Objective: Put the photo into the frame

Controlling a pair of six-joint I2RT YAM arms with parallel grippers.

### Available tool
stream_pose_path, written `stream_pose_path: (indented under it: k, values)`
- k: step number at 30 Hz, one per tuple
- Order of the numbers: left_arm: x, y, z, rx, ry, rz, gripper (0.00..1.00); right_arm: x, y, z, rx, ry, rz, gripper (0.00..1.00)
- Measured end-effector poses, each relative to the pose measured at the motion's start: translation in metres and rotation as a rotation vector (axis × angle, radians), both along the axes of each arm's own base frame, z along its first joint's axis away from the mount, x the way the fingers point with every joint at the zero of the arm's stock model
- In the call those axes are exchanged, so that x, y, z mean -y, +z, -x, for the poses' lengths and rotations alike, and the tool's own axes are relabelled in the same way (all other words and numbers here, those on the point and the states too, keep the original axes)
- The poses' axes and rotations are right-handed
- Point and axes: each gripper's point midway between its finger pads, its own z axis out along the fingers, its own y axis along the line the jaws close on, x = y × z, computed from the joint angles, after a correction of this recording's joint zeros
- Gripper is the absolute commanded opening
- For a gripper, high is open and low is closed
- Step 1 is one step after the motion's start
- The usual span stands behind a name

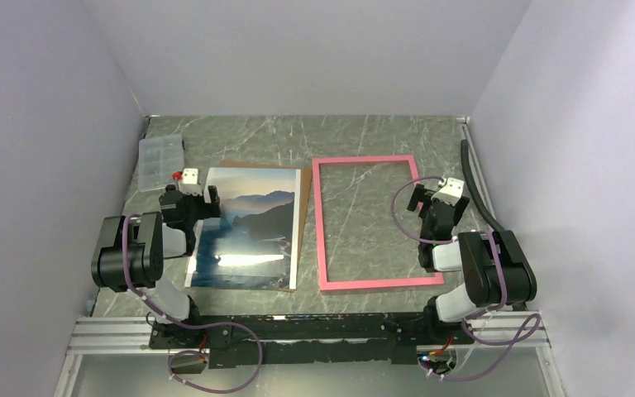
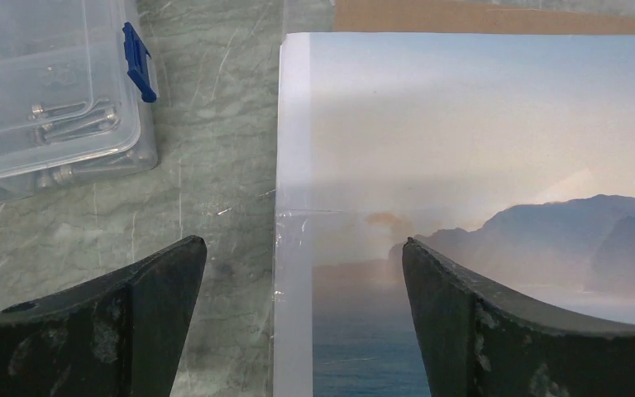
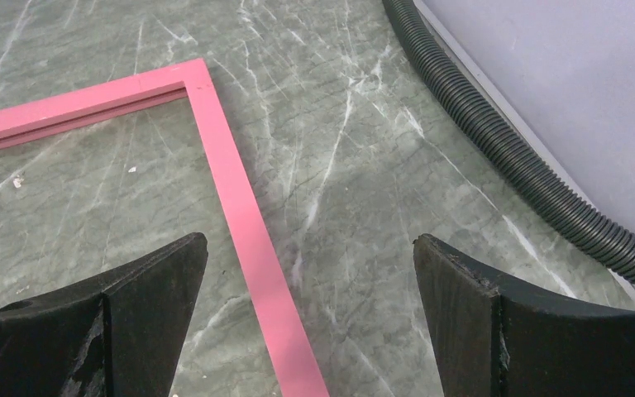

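Marble table (image 1: 380, 136); left pincer (image 2: 302, 248), right pincer (image 3: 310, 241) wide open, both empty.

2 black arms (image 1: 128, 252), purple cables (image 1: 393, 208) (white wrist blocks (image 1: 188, 175)).

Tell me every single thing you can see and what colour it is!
photo: 1, dark mountains, blue water, pale sky; left half of the table, lying on the backing board
backing board: 1, brown; under the photo, peeking out at its far and right edges
frame: 1, pink; flat on the table, right of the photo
organiser box: 1, clear plastic with a blue latch; far left corner, small metal bits inside
hose: 1, black, ribbed; along the right wall
table: 1, grey-green marble look
left gripper: 1, black, open; over the photo's left edge
right gripper: 1, black, open; over the frame's right rail
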Motion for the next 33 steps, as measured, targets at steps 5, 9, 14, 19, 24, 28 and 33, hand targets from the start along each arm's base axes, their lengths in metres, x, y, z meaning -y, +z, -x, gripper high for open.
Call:
stream_pose_path:
  k: [5,9,14,19,24,28,33]
  values:
    - [0.0,0.0,0.0,0.0,0.0,0.0,0.95,0.0,0.0,0.0,0.0,0.0,0.0,1.0]
    - [0.0,0.0,0.0,0.0,0.0,0.0,0.94,0.0,0.0,0.0,0.0,0.0,0.0,1.0]
    - [0.0,0.0,0.0,0.0,0.0,0.0,0.94,0.0,0.0,0.0,-0.001,0.003,-0.002,1.0]
    - [0.0,-0.004,-0.002,-0.055,0.008,0.017,0.95,0.001,0.0,0.002,-0.009,-0.007,0.002,1.0]
    - [-0.004,0.036,-0.037,-0.126,-0.003,0.023,0.95,-0.003,0.026,-0.011,-0.026,-0.037,0.015,1.0]
    - [-0.007,0.085,-0.056,-0.134,-0.007,0.005,0.94,-0.015,0.076,-0.034,-0.005,-0.028,-0.048,1.0]
    - [-0.012,0.123,-0.059,-0.217,-0.009,-0.016,0.92,-0.049,0.151,-0.051,0.114,0.117,-0.217,1.0]
